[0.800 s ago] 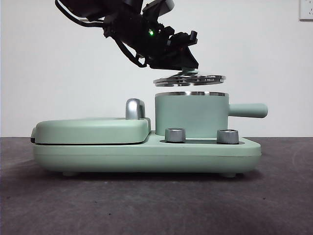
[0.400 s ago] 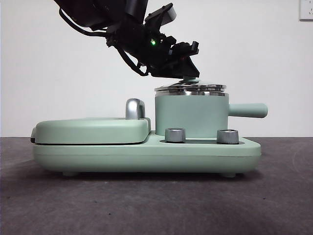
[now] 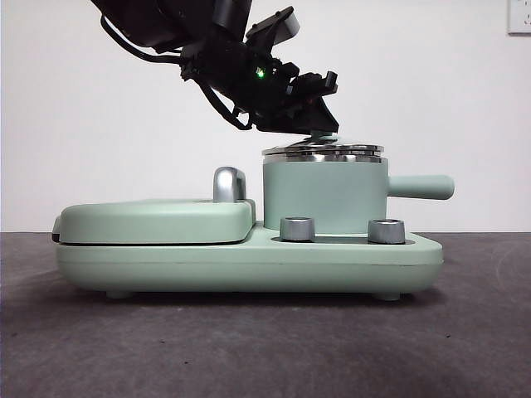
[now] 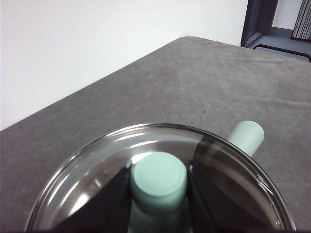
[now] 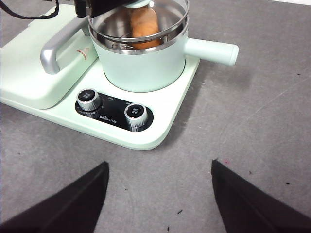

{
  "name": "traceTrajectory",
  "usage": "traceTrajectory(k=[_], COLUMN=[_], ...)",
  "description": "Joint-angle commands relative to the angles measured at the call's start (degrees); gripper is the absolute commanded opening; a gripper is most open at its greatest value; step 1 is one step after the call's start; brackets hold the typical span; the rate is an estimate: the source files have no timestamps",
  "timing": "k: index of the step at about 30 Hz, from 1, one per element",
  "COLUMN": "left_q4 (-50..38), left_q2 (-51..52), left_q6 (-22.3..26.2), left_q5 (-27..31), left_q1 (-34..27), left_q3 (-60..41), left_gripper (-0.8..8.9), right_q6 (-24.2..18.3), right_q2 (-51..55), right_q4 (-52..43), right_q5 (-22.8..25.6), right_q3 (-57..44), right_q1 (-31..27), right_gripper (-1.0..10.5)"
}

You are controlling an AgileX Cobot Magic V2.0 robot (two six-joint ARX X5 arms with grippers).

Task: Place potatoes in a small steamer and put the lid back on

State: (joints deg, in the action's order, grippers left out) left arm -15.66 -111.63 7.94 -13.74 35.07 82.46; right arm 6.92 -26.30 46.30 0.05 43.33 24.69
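Observation:
The small mint-green steamer (image 3: pixel 323 195) stands on the right half of a mint-green cooker base, its handle (image 3: pixel 421 186) pointing right. The glass lid (image 3: pixel 323 151) rests on its steel rim. My left gripper (image 4: pixel 159 182) is shut on the lid's mint-green knob (image 4: pixel 159 179), reaching in from the upper left in the front view (image 3: pixel 318 124). The orange-brown potato (image 5: pixel 144 22) lies inside the steamer (image 5: pixel 146 58), seen through the lid (image 5: pixel 160 19) in the right wrist view. My right gripper (image 5: pixel 158 194) is open and empty, over the table in front of the cooker.
The flat mint-green griddle lid (image 3: pixel 153 220) with a chrome handle (image 3: pixel 229 184) covers the cooker's left half. Two steel dials (image 5: pixel 90 98) (image 5: pixel 135 113) sit on the base's front. Grey table surface (image 5: pixel 252 121) lies around the cooker.
The left gripper lowered the lid from just above the steamer onto its rim; in the last half second nothing has moved.

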Motion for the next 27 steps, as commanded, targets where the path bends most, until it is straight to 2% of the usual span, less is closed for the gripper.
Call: traceTrajectory(k=[1, 27], left_q4=[-1.18, 2.67], left_q2=[-1.44, -1.66], left_q6=[0.28, 0.39], left_q5=[-0.76, -2.58], left_q1=[0.52, 0.52], left_q3=[2.12, 2.14], left_gripper=[0.14, 0.15], right_q6=[0.59, 0.66], right_q2=[-0.15, -0.15], right_q4=[0.44, 0.87], right_q5=[0.74, 1.75], right_q3=[0.15, 0.15], right_q1=[0.31, 0.31], right_gripper=[3.3, 3.3])
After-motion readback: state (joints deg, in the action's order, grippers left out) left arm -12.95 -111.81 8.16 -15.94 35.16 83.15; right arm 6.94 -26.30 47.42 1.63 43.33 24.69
